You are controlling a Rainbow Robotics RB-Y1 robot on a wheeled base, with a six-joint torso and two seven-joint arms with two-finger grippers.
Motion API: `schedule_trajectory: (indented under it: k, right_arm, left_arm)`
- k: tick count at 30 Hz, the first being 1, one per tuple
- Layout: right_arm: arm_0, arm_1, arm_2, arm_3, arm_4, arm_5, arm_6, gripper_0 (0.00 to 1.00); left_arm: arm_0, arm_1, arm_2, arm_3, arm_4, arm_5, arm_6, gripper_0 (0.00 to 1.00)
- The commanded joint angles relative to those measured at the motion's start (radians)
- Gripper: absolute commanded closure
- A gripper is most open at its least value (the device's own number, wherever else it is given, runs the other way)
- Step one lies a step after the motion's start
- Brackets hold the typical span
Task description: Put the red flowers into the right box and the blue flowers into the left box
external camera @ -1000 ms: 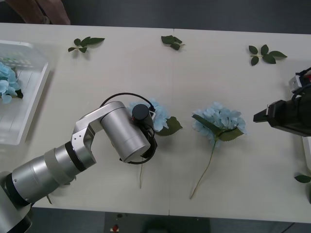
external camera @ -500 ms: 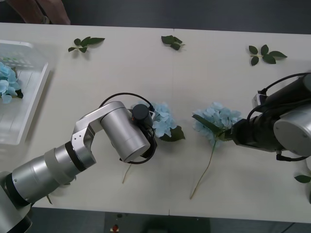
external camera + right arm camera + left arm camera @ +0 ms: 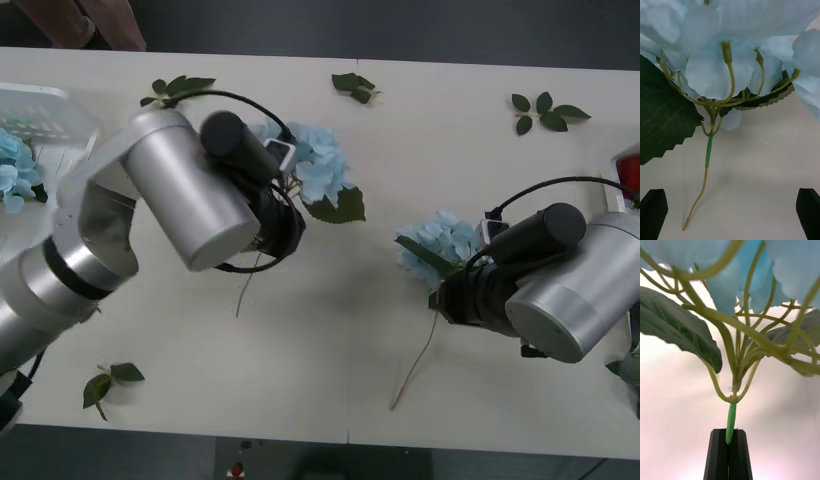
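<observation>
Left gripper, two black ribbed fingers, pressing together on thin green plastic stem of pale-blue artificial hydrangea cluster. Stem rising straight out from between fingertips, then splitting just beyond into several yellow-green stalks fanning toward fluffy blue petals far from pincer. Big dark-green serrated leaf spreading out to one side beyond fingertips; second leaf showing behind stalks on other side. Pale blurred surface lying behind flower.
</observation>
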Motion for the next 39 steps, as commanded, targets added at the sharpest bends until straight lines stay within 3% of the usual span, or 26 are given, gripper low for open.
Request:
schedule_trajectory:
  k: [1,9,15,23,34,35,36,37,38,39]
  right_arm:
    - [-0.004,0.002,0.037,0.035,0.028,-0.051,-0.063,0.0]
    - [-0.012,0.05,0.063,0.113,0.05,-0.094,-0.057,0.0]
    - [-0.038,0.079,0.123,0.171,0.103,-0.106,-0.074,0.0]
    - [-0.038,0.099,0.138,0.191,0.119,-0.117,-0.072,0.0]
    - [-0.041,0.117,0.152,0.241,0.139,-0.172,-0.071,0.0]
    - [-0.041,0.12,0.152,0.244,0.142,-0.172,-0.069,0.06]
    - [-0.041,0.123,0.152,0.244,0.146,-0.17,-0.069,0.28]
    - [-0.043,0.125,0.152,0.244,0.149,-0.17,-0.071,0.4]
    - [-0.041,0.126,0.152,0.244,0.149,-0.17,-0.072,0.58]
    - [-0.041,0.128,0.152,0.245,0.151,-0.17,-0.074,0.88]
  left_arm:
    - [-0.039,0.155,0.149,-0.144,0.102,0.088,-0.021,1.0]
    - [-0.021,0.388,0.422,-0.127,0.279,0.184,-0.216,1.0]
    - [0.01,0.522,0.544,0.067,0.289,0.138,-0.369,1.0]
    - [0.01,0.623,0.567,0.34,0.277,0.014,-0.541,1.0]
    - [0.01,0.615,0.56,0.682,0.271,-0.169,-0.794,1.0]
    - [0.012,0.612,0.554,0.702,0.272,-0.184,-0.812,1.0]
    - [0.012,0.611,0.538,0.722,0.272,-0.209,-0.829,1.0]
    - [0.01,0.611,0.526,0.73,0.274,-0.221,-0.837,1.0]
    - [0.012,0.609,0.509,0.739,0.279,-0.239,-0.843,1.0]
    - [0.01,0.609,0.472,0.744,0.283,-0.27,-0.843,1.0]
